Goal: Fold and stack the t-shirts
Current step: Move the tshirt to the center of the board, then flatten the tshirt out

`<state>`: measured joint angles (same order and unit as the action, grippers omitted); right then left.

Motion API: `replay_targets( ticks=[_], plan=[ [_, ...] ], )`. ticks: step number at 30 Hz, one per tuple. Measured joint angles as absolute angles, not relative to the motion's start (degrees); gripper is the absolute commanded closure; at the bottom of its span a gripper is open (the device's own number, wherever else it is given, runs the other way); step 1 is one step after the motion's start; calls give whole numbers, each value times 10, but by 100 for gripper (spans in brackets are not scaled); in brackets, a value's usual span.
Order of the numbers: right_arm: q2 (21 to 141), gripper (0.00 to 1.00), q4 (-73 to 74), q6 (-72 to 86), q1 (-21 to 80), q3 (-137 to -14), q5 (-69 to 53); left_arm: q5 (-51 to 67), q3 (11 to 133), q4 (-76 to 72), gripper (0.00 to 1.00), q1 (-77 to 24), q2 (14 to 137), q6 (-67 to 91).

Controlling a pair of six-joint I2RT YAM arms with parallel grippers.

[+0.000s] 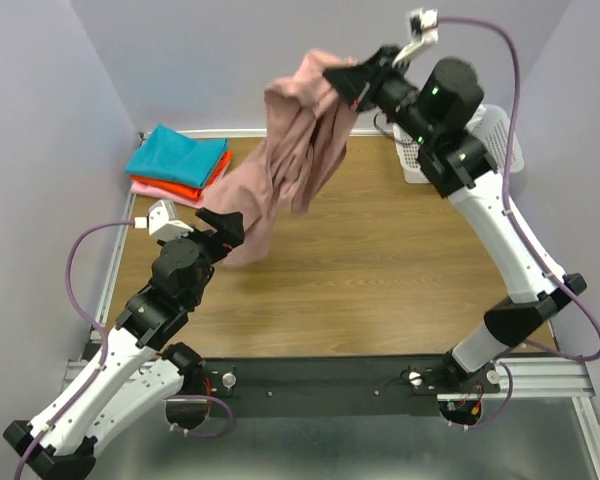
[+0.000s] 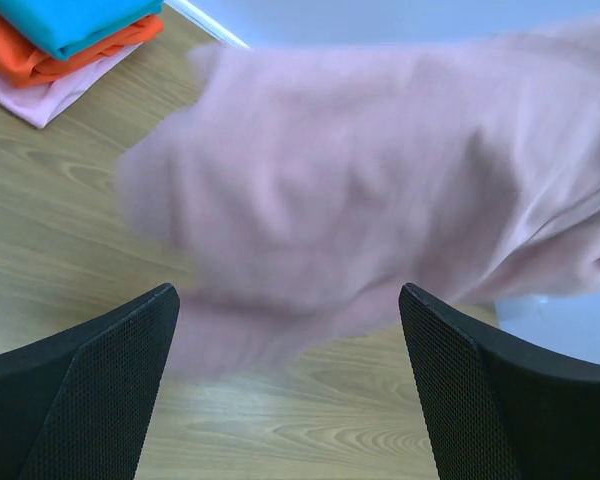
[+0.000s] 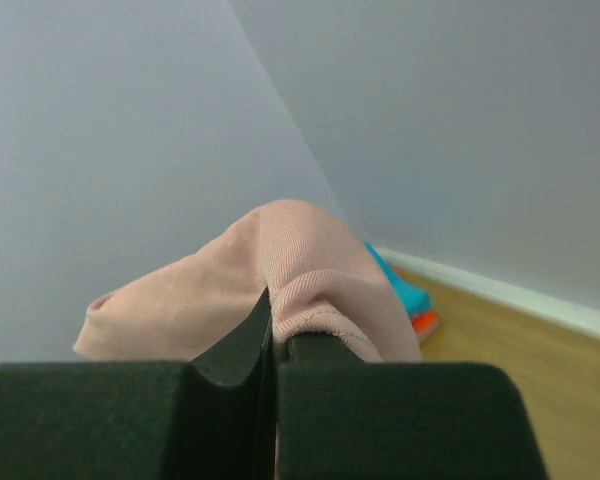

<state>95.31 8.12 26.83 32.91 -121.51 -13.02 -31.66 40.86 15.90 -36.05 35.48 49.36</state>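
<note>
The wooden table point(image 1: 380, 290) fills the middle of the overhead view. Over it, the large dusty-pink t-shirt point(image 1: 290, 160) hangs bunched in a long, loose rope of folds. Its long axis slants from the far right, where it is held high, down toward the near left. The lower end comes down close to the tabletop just in front of the left arm; whether it touches the wood cannot be told. In the left wrist view the shirt point(image 2: 360, 180) is blurred and spreads across the frame above the wood.

The white mesh basket point(image 1: 495, 130) stands at the far right edge, partly behind the right arm. At the far left corner lies the stack of folded shirts point(image 1: 180, 165), flat on the table and right beside the hanging shirt: teal point(image 1: 175, 153) on top, orange-red point(image 1: 185, 187) under it, pink point(image 1: 155, 188) at the bottom.

The right gripper point(image 1: 345, 78) is raised and clamped tight on a fold at the shirt's upper end; from its own camera the fingers point(image 3: 230, 400) meet with the pink cloth point(image 3: 300, 260) pinched between them. The left gripper point(image 1: 230, 225) sits low beside the shirt's lower end, its jaws spread wide and holding nothing.
</note>
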Motion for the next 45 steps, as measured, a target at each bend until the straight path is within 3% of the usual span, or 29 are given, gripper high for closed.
replay_targets(
  ticks=[5,7,8,9,10,12,13,17,26,31,42,45],
  plan=[
    [852,87,77,270,329,-932,14,-321,388,174,2,-361,342,510],
    [817,77,82,276,325,-811,86,-321,377,180,2,-361,350,514],
    [803,70,79,286,315,-737,114,-320,370,184,2,-361,358,517],
    [797,37,86,297,305,-693,139,-317,364,187,2,-361,368,519],
    [795,37,88,304,290,-647,144,-314,359,187,2,-361,375,520],
    [794,7,92,324,253,-570,157,-300,342,187,2,-361,398,520],
    [791,2,100,332,237,-536,164,-290,333,185,2,-361,408,520],
    [760,0,138,366,202,-454,216,-227,288,165,2,-360,450,518],
    [601,0,147,377,205,-404,248,-63,230,81,2,-370,477,505],
    [569,0,152,375,205,-378,248,-13,223,57,2,-398,477,508],
    [581,0,152,374,206,-372,245,-4,183,61,2,-414,512,555],
    [592,0,152,373,206,-372,244,-10,182,56,5,-414,540,559]
  ],
)
